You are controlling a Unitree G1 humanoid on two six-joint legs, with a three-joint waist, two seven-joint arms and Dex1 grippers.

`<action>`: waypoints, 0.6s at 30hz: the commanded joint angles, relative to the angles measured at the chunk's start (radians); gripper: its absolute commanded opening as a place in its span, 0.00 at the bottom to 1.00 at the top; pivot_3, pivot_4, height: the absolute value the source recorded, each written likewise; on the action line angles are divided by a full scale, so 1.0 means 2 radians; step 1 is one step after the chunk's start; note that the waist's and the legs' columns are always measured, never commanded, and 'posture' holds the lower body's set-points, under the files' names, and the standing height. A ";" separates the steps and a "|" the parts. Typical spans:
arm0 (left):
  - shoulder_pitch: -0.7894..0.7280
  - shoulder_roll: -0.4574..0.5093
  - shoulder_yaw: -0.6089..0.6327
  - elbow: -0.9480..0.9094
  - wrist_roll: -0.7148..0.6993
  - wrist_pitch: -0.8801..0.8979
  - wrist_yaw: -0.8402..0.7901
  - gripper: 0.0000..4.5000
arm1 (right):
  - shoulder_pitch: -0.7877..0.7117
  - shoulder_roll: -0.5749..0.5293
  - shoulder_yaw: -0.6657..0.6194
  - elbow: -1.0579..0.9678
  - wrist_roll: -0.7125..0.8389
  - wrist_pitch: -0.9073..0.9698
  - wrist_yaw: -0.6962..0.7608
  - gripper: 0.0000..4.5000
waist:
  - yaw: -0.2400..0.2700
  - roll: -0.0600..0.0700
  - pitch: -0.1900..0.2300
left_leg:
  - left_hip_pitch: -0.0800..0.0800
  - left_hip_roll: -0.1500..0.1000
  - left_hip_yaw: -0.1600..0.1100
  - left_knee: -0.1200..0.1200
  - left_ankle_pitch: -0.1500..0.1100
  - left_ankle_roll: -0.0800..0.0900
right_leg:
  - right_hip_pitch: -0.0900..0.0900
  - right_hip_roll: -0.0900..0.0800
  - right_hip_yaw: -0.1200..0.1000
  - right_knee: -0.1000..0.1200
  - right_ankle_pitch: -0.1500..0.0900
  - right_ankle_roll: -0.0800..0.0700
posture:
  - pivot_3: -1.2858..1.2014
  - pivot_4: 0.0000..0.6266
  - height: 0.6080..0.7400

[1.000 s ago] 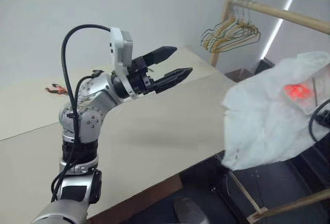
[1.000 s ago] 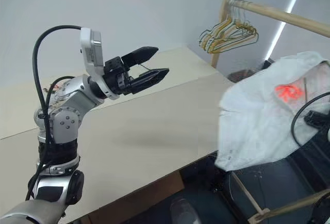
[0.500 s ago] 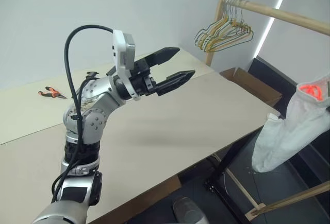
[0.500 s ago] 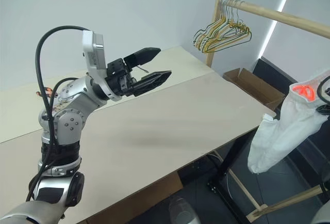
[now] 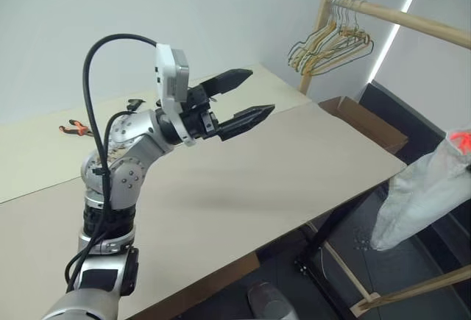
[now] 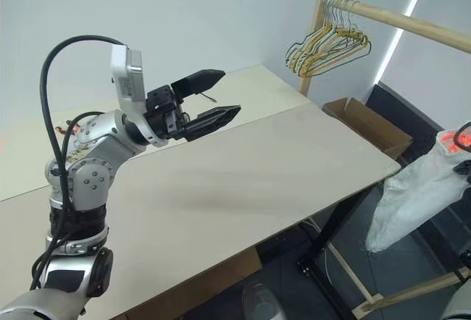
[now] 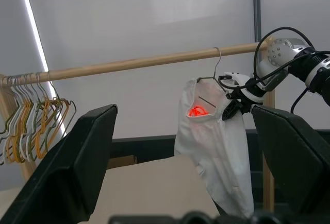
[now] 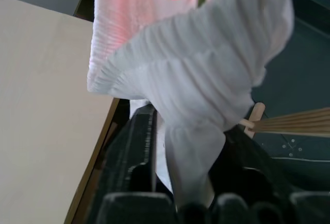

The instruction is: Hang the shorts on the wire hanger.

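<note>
I see the shorts [image 7: 214, 141] hanging lengthwise from the wire hanger [image 7: 219, 72] on the wooden rail [image 7: 129, 64], right beside my right gripper [image 7: 234, 103], its cloth between fingers I can't judge; my left gripper [image 5: 246, 96] gapes empty, well apart.

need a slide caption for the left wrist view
White shorts on a wire hanger hooked over the wooden rail, right gripper alongside.

We record white shorts [image 7: 216, 147] bearing a glowing red-orange patch near the waistband. Table [image 5: 294, 165]: plain pale beige. Rail [image 7: 129, 64]: light wood. Bunched hangers [image 5: 331, 44]: yellowish and grey. Gripper fingers [image 5: 246, 118]: black.
</note>
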State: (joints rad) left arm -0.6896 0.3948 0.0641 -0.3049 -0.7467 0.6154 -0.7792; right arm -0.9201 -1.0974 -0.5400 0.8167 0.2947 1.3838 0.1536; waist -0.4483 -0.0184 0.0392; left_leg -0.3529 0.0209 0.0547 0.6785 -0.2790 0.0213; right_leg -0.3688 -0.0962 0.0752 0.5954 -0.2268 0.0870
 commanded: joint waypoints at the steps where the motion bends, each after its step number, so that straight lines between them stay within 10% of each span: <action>1: -0.005 0.007 0.007 -0.017 -0.008 0.001 0.005 1.00 | 0.004 -0.001 -0.017 -0.050 -0.003 0.008 -0.012 0.63 | 0.000 0.000 0.000 | 0.000 0.000 0.000 0.000 0.000 0.000 | 0.000 0.000 0.000 0.000 0.000 0.000 | 0.38 0.00 1.00; 6: -0.007 0.010 0.004 -0.016 -0.010 0.001 0.001 1.00 | 0.030 0.008 -0.037 -0.107 -0.010 0.014 -0.026 1.00 | 0.002 0.000 0.000 | 0.000 0.000 0.000 0.000 0.000 0.000 | 0.000 0.000 0.000 0.000 0.000 0.000 | 0.37 0.00 1.00; 18: -0.014 0.033 -0.004 0.016 -0.003 0.008 -0.020 1.00 | 0.114 0.121 -0.051 -0.477 -0.097 -0.096 -0.146 1.00 | 0.010 0.001 0.000 | 0.000 0.000 -0.001 0.000 0.000 0.000 | 0.000 0.000 0.000 0.000 0.000 0.001 | 0.37 0.00 1.00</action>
State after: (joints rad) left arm -0.6931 0.4480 0.0525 -0.2801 -0.7475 0.6256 -0.8054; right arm -0.6889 -0.8631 -0.6404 -0.0138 0.1352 1.2730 -0.0959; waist -0.4293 -0.0160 0.0387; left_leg -0.3526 0.0205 0.0536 0.6790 -0.2789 0.0213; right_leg -0.3692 -0.0957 0.0761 0.5963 -0.2262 0.0884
